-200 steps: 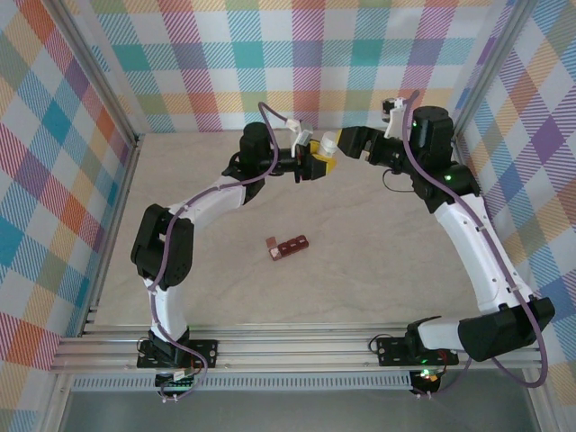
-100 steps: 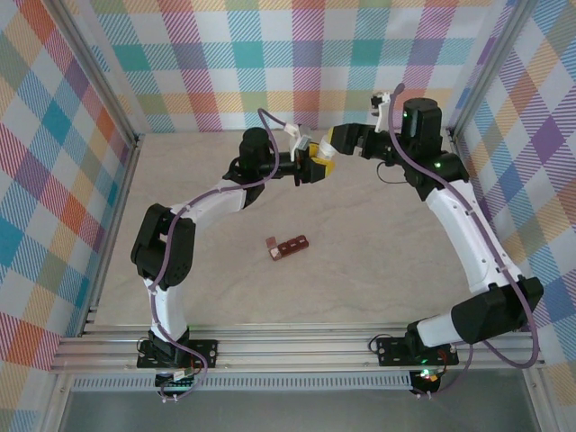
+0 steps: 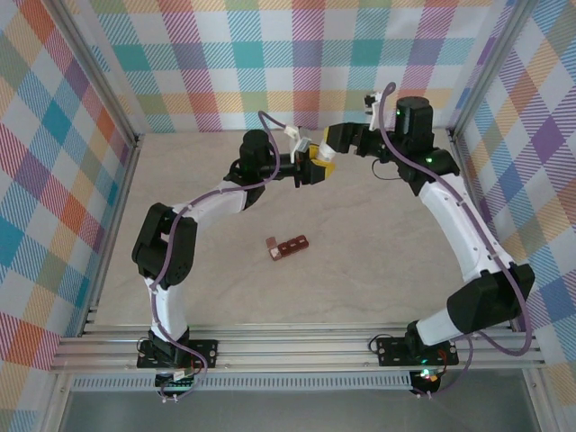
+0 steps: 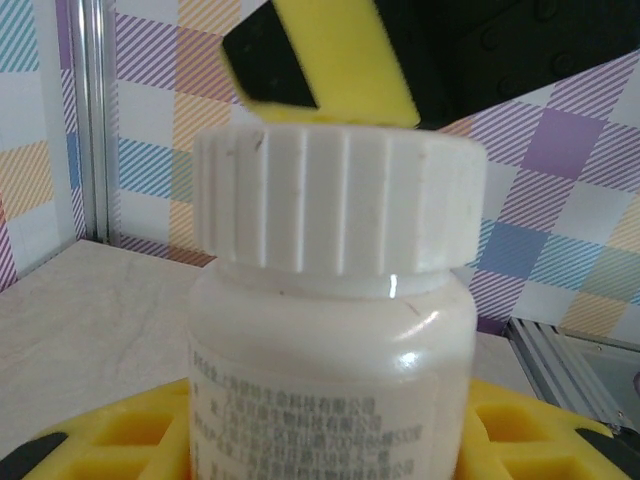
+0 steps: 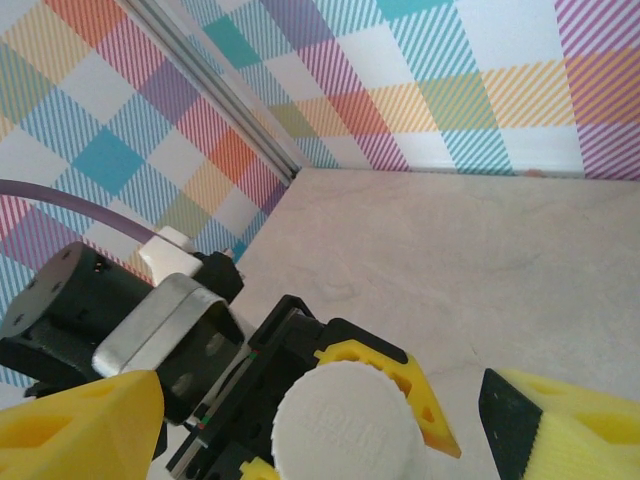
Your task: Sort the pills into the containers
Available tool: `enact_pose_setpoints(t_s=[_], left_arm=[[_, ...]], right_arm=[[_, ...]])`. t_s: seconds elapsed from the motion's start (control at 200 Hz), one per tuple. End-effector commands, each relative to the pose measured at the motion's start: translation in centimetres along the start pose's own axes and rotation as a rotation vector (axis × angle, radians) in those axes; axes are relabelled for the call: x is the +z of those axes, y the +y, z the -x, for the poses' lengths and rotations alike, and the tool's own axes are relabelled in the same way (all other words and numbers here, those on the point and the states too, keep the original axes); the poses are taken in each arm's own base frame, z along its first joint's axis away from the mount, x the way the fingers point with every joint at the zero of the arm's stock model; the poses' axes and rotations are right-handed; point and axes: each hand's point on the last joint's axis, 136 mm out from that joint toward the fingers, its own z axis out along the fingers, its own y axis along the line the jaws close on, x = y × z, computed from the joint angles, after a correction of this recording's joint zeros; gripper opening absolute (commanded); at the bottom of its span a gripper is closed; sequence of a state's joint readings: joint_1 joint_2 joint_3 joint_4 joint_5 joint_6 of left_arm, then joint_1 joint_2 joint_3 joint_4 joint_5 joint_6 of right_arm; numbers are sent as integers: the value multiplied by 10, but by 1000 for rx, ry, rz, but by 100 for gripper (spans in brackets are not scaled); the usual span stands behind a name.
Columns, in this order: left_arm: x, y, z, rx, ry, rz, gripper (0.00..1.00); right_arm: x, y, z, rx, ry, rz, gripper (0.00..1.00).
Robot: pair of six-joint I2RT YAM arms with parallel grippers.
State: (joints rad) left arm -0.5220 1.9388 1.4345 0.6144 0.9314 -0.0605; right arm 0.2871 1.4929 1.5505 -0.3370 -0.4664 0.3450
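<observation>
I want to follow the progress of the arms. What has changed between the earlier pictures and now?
The right hand moved left, toward the left hand, and its open fingers now straddle the cap of the white bottle. Nothing was gripped or released. The left hand kept holding the bottle; the containers stayed put.

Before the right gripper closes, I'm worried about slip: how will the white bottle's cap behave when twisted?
The ridged cap should give decent purchase, probably not slippery. The glossy white bottle may turn in the left gripper under torque. It looks like stiff plastic, unlikely to crush.
</observation>
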Motion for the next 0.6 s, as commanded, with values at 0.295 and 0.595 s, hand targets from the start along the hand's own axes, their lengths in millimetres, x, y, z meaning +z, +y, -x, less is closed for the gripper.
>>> enact_pose_setpoints(t_s=[0.295, 0.595], left_arm=[[-2, -4, 3, 36, -20, -30, 0], [-2, -5, 1, 34, -13, -32, 0]], right_arm=[[13, -3, -5, -2, 50, 25, 75], [19, -3, -14, -4, 81, 31, 66]])
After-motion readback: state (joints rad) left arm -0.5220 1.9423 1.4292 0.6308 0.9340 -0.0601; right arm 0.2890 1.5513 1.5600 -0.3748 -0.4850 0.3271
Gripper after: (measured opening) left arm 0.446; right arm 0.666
